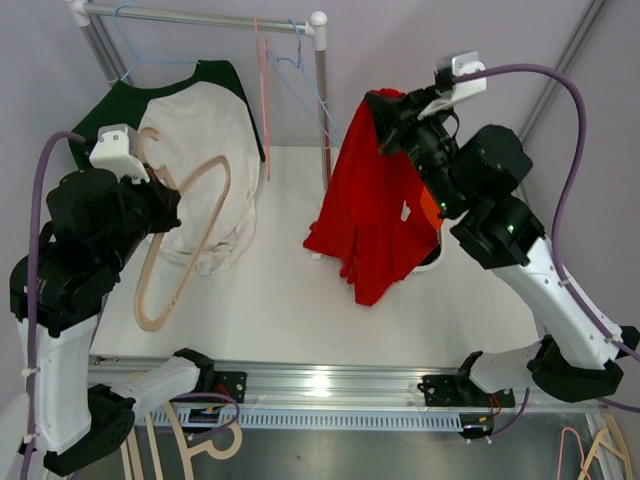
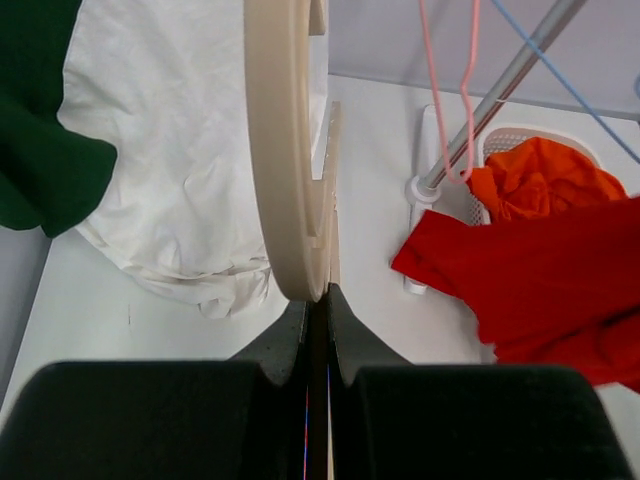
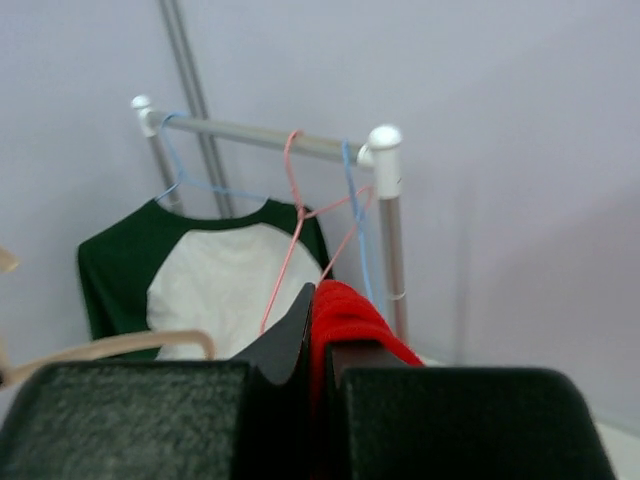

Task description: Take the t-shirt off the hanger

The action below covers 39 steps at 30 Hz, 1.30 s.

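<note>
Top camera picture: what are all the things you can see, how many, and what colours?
t-shirt: one, red, hanging from the right pincer
wooden hanger: one, cream, in the left pincer
raglan shirt: one, white with green sleeves, on the rack
wire hangers: two blue, one pink, on the rack
rack: one, silver, back of table
basket: one, white, by the rack foot
table: one, white
left pincer: black, shut on wooden hanger
right pincer: black, shut on t-shirt

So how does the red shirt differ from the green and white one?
The red shirt is plain red and dangles bunched from the right gripper, off any hanger. The green and white shirt is two-coloured and hangs spread on a blue hanger on the rail. Both are hanging.
</note>
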Tool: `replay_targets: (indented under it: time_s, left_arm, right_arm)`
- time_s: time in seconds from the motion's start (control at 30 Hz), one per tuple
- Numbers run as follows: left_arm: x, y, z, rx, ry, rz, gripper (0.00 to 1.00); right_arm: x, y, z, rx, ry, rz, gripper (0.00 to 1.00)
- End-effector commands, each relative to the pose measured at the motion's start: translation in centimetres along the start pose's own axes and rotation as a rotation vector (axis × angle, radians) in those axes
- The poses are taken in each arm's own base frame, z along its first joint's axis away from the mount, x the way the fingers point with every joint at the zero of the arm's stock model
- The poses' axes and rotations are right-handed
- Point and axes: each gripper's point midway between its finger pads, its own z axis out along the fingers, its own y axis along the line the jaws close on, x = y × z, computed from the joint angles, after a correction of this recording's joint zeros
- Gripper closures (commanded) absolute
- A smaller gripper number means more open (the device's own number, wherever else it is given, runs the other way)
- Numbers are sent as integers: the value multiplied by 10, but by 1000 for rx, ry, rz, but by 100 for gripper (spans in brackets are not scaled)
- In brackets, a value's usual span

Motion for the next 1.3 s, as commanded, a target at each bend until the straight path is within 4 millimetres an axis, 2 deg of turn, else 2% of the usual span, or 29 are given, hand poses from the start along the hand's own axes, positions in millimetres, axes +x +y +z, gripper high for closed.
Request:
replay_targets:
  time_s: [0.0, 0.03, 0.13, 0.2, 0.23, 0.33, 0.43, 0.57, 0.7, 0.8, 0.9, 0.93, 1.03, 1.07, 1.13, 1.17, 1.2, 1.27]
  left_arm:
    - [-15, 3, -1, -7, -58, -24, 99]
    - [-15, 7, 1, -26, -57, -29, 99]
    - [-12, 12, 10, -49, -48, -35, 99]
    - [-8, 13, 18, -49, -31, -36, 99]
    - [-8, 15, 24, -61, -26, -39, 99]
    - [-8, 16, 39, -73, -17, -41, 99]
    - [-19, 11, 54, -54, -54, -39, 99]
    - [-45, -4, 77, 4, -139, -46, 99]
    - [-71, -12, 97, 19, -217, -59, 99]
    - [-93, -12, 113, -2, -280, -56, 99]
    - [-106, -11, 128, -25, -327, -12, 99]
    - [-114, -10, 130, -33, -358, 9, 99]
    - [-120, -9, 139, -45, -378, 62, 99]
    - [-123, -10, 140, -44, -390, 66, 99]
    - [-125, -10, 143, -44, -397, 88, 99]
    - [-127, -10, 146, -47, -406, 92, 99]
    - [-130, -11, 145, -47, -415, 94, 99]
    - [-136, -12, 144, -40, -442, 104, 99]
  right_arm:
    - [-38, -22, 21, 89, -107, -64, 100]
    - [-33, -24, 32, 98, -101, -78, 100]
    - [-47, -42, 48, 147, -153, -90, 100]
    - [-59, -52, 52, 172, -181, -93, 100]
    - [-74, -63, 51, 196, -216, -98, 100]
    - [-93, -80, 53, 222, -276, -100, 100]
    - [-127, -91, 44, 235, -370, -92, 100]
    - [-157, -97, 33, 225, -467, -85, 100]
    - [-171, -99, 31, 205, -521, -80, 100]
    - [-173, -103, 34, 211, -522, -99, 100]
    - [-156, -116, 44, 237, -472, -108, 100]
    - [-141, -121, 49, 243, -431, -107, 100]
    - [-110, -139, 55, 256, -359, -76, 100]
    - [-82, -147, 58, 266, -297, -67, 100]
    - [-50, -163, 60, 288, -234, -25, 100]
    - [-14, -172, 62, 297, -159, 8, 100]
    - [6, -179, 64, 306, -116, 31, 100]
    - [69, -202, 62, 346, 65, 82, 100]
